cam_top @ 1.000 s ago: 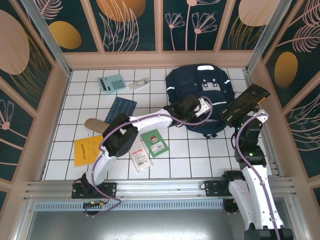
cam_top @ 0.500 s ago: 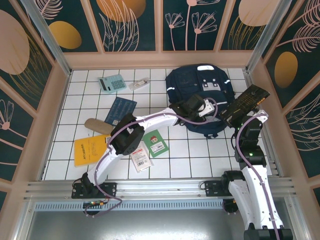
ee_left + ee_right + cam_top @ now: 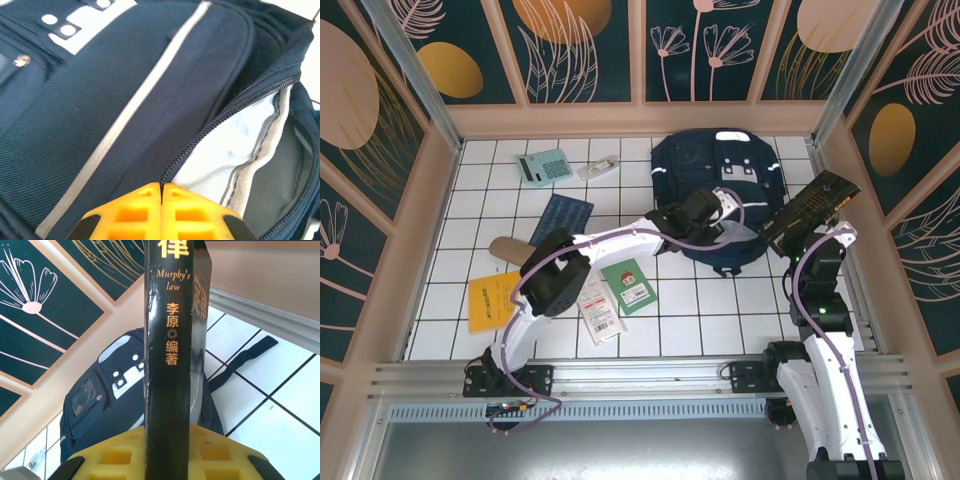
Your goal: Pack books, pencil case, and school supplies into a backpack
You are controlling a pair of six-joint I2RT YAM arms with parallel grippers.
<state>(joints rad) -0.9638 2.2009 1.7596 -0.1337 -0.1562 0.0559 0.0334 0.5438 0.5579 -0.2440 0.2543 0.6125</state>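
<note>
Lining [image 3: 235, 150] inside backpack [image 3: 100, 100], left wrist view

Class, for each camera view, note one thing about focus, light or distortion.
Top external: even light, walls splay outward with the wide lens. Left wrist: the backpack weave is crisp, its white patches near the top blur, the fingers are soft. Right wrist: gold print on the black book is sharp, the tiles beyond bright and soft.

In the top view the left arm [image 3: 620, 240] covers one end of the tan pencil case [image 3: 506, 248] and an edge of the white-and-red pack [image 3: 604, 318], while in the right wrist view the black book [image 3: 170, 365] runs off the top edge and hides the middle of the backpack [image 3: 100, 405].
</note>
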